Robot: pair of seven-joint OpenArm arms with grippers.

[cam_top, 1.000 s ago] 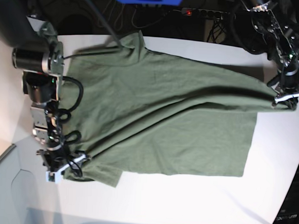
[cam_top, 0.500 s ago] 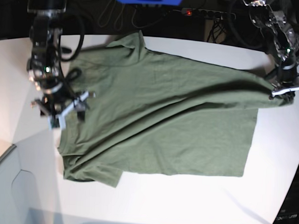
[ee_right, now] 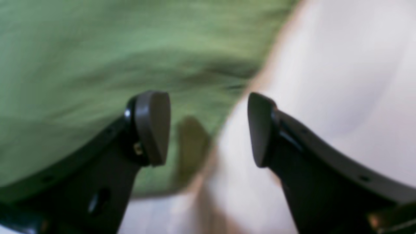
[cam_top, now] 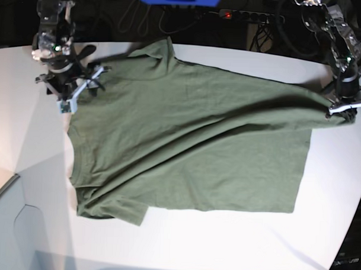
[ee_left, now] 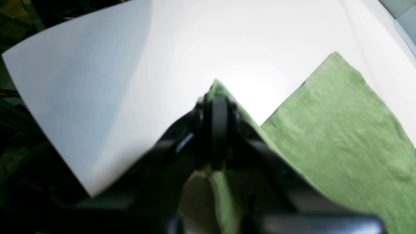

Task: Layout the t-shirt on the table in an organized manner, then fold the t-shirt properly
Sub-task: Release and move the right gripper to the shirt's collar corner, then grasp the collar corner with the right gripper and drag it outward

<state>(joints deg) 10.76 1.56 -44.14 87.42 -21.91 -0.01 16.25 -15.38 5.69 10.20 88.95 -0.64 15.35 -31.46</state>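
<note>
- While the t-shirt (cam_top: 186,141) lies spread across the white counter (cam_top: 224,243), it is not flat: long diagonal creases run from the lower-left sleeve up to the far right corner.
- Left gripper (cam_top: 342,112) sits at the shirt's right-hand corner in the base view, jaws closed tight on the fabric; that corner is pulled out to a point near the counter's right edge.
- Left wrist view: left gripper (ee_left: 216,97) pinches a fold of green cloth, a small tip of it poking out past the fingertips, the rest of the t-shirt (ee_left: 341,136) draping away to the right over the counter (ee_left: 146,65).
- Right gripper (cam_top: 72,87) is at the upper-left of the base view, over the shirt's edge by the shoulder area, jaws wide apart, nothing in them.
- Right wrist view (blurred): right gripper (ee_right: 208,128) straddles the cloth edge, one finger (ee_right: 152,126) above the t-shirt (ee_right: 113,58), the other above bare counter (ee_right: 341,81). Cannot tell if the pads touch the fabric.
- Hem is on the right in the base view, neck toward the top-left.
</note>
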